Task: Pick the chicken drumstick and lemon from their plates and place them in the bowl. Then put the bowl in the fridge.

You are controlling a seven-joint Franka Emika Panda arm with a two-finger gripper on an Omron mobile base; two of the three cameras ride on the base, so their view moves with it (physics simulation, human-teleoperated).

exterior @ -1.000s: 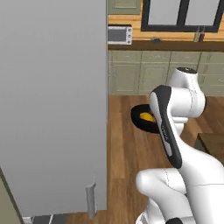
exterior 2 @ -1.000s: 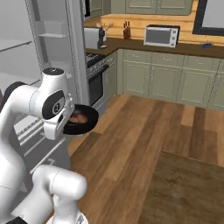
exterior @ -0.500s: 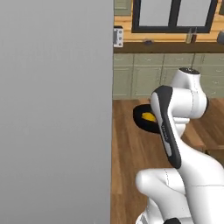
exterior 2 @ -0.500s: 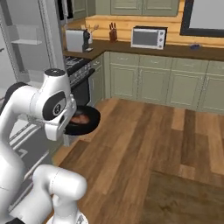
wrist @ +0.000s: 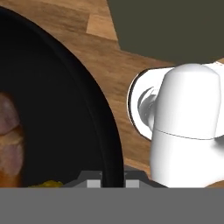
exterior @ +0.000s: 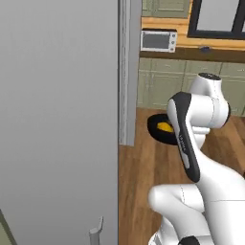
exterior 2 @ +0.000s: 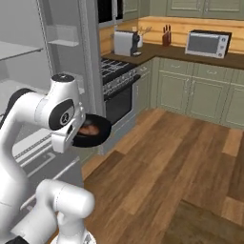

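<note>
Bowl [wrist: 65, 113] sat clamped by its rim in the end effector [wrist: 111, 181], carried in the air over the wood floor [exterior 2: 181, 157] in front of the arm. End effector fingers were pressed together on the rim, one tip to each side of the black wall at the bottom of the hand view. Drumstick [wrist: 8, 140] lay inside the bowl, reddish-brown, against the left edge of the hand view. Lemon [wrist: 46, 184] showed as a yellow sliver at the bottom of the bowl, just beside the drumstick.

Left base view: bowl [exterior: 160, 131] partly hidden behind the arm's upper link, lemon [exterior: 165, 127] bright yellow inside it. Fridge door [exterior: 57, 119] stood as a flat grey slab over the left half of the view, close beside the arm, its edge just left of the bowl.

Right base view: bowl [exterior 2: 93, 134] peeked out from behind the arm's wrist, drumstick [exterior 2: 88, 129] visible in it. Fridge [exterior 2: 33, 90] lay open to the left, pale shelves and drawers behind the arm. Stove [exterior 2: 119, 83] stood just beyond the fridge. Counter [exterior 2: 181, 53] carried a toaster [exterior 2: 125, 43], knife block [exterior 2: 166, 36] and microwave [exterior 2: 207, 44] over green-grey cabinets [exterior 2: 200, 90].
</note>
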